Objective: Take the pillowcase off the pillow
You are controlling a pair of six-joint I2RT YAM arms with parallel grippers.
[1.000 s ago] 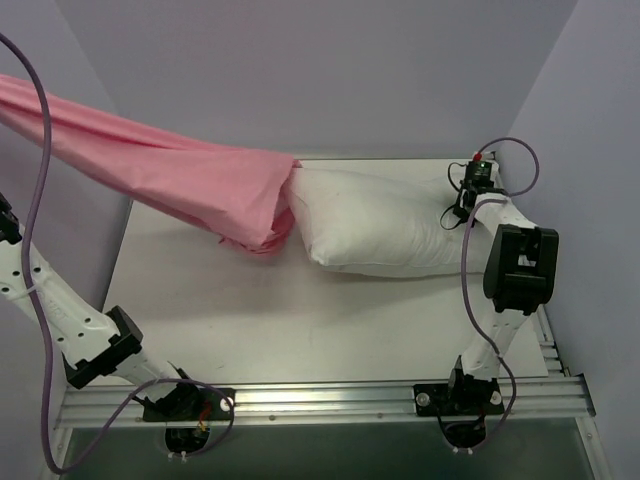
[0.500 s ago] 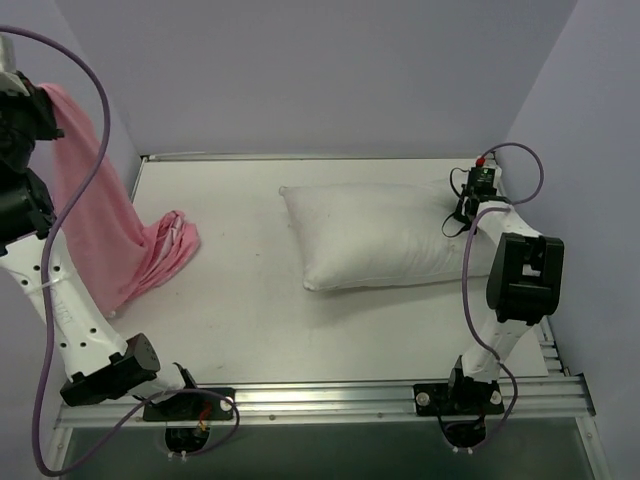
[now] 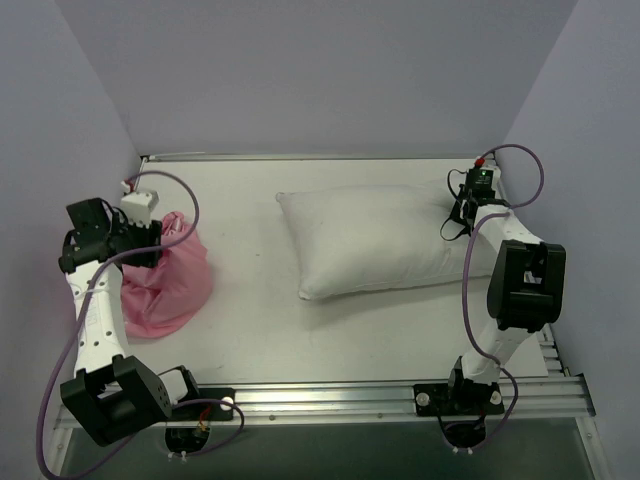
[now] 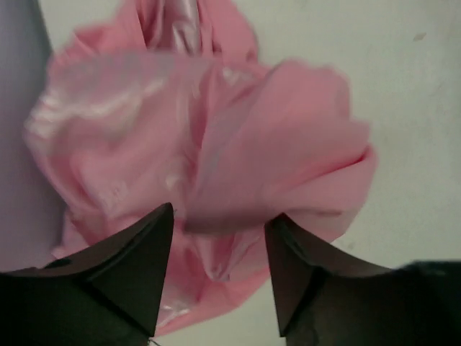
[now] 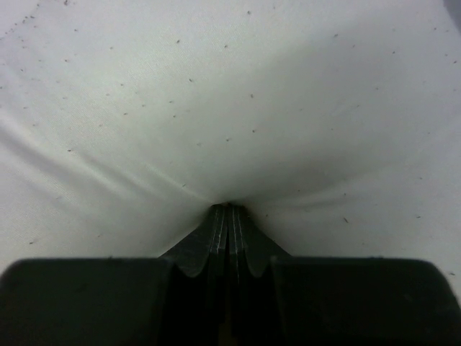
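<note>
Right gripper (image 5: 229, 210): I find its fingers (image 5: 209, 249) pressed together, pinching a small fold of the pillow (image 5: 230, 108). Creases fan out from the pinch across the white cloth, which is speckled with dark flecks.

In the overhead view that pinch sits at the pillow's right end, upper right of the frame. The right arm (image 3: 520, 275) rises from its base at lower right, bends at a dark elbow block and reaches up the frame to that end.

Left gripper (image 4: 220, 225): its fingers (image 4: 137, 267) are spread, and the pillowcase (image 4: 216, 130) lies bunched beyond the gap (blurred, so I cannot tell whether the cloth touches either finger).

The left arm (image 3: 95, 320) climbs the left side of the overhead view and folds over, wrist pointing down at the pink heap at middle left.

The pillow lies bare on the table (image 3: 250, 330), centre right, its long side running left to right, well apart from the pillowcase.
</note>
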